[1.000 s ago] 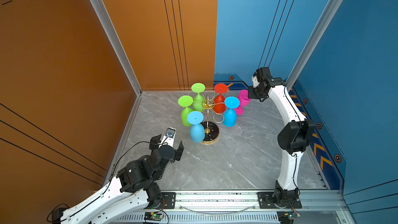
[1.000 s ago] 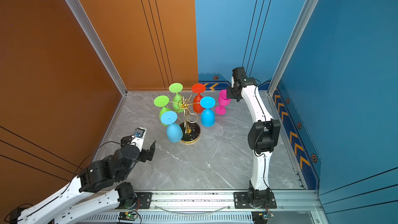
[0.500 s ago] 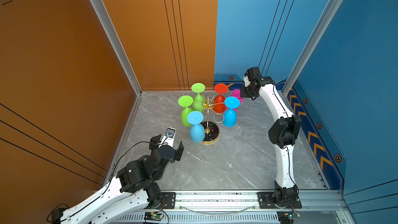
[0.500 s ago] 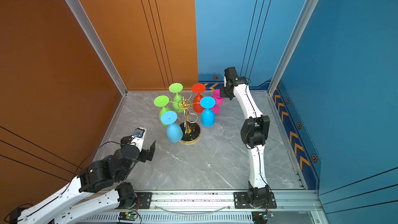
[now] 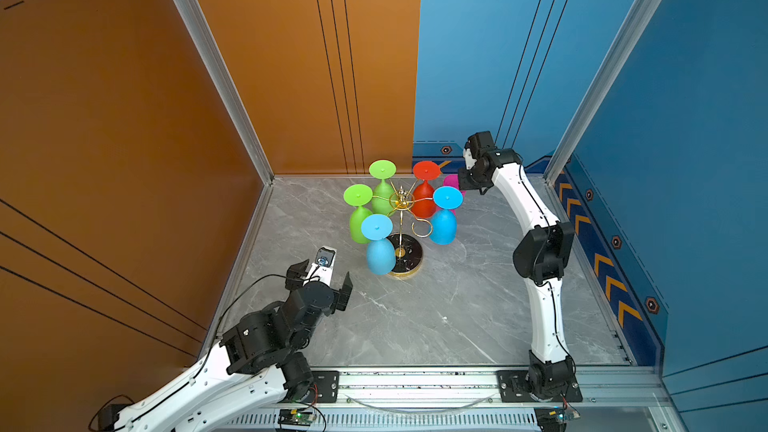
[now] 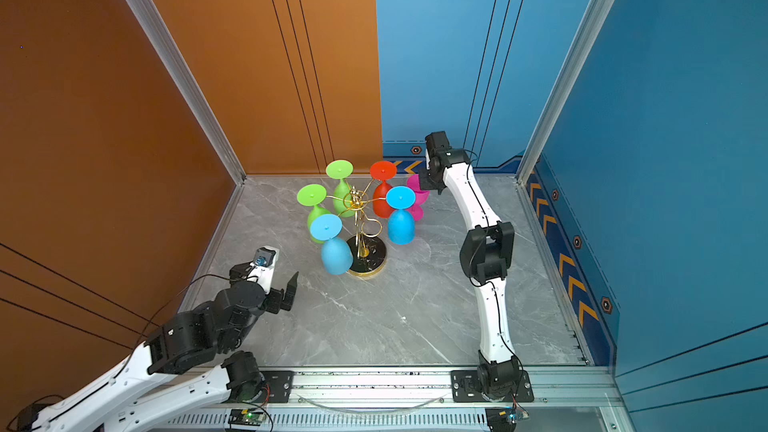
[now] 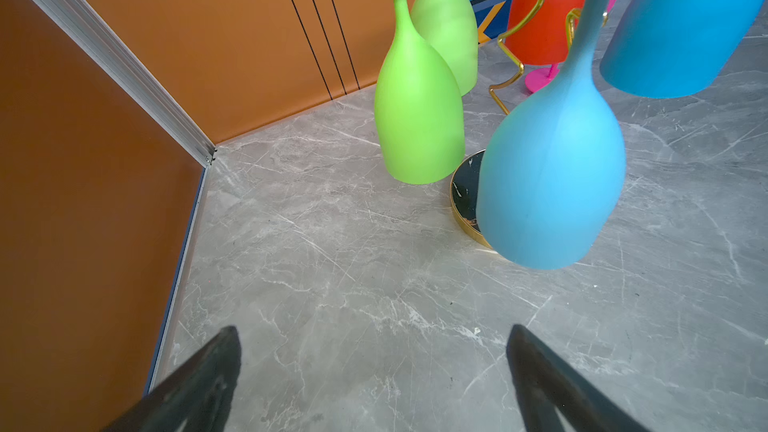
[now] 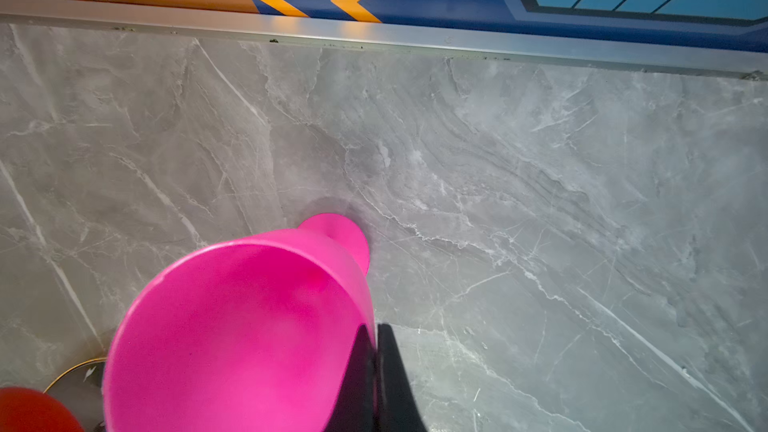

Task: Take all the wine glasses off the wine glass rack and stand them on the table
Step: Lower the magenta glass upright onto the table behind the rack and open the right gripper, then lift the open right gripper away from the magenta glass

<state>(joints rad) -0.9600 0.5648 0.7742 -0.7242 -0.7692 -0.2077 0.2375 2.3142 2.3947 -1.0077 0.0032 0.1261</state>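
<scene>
The wine glass rack [image 5: 409, 261] [image 6: 371, 264] stands mid-table, gold wire on a black round base [image 7: 463, 197]. Two green, two blue and one red glass hang upside down from its arms. One curled loop [image 5: 420, 227] at the front is empty. A pink wine glass [image 8: 232, 334] [image 5: 451, 181] [image 6: 415, 198] is upright behind the rack, off it, its foot [image 7: 538, 78] at the table surface. My right gripper [image 8: 376, 344] [image 5: 462, 183] is shut on its rim, one finger inside the bowl. My left gripper [image 7: 374, 334] [image 5: 322, 281] hangs open and empty at front left.
The orange wall and its metal post [image 5: 232, 89] close in the left side. The back wall strip [image 8: 374, 41] runs close behind the pink glass. A blue wall with chevrons [image 5: 602, 259] borders the right. Bare marble table [image 5: 449, 317] lies in front of the rack.
The right arm has carried the pink glass leftward and toward the back wall, behind the rack. The left arm has stayed put with its jaws wide.
</scene>
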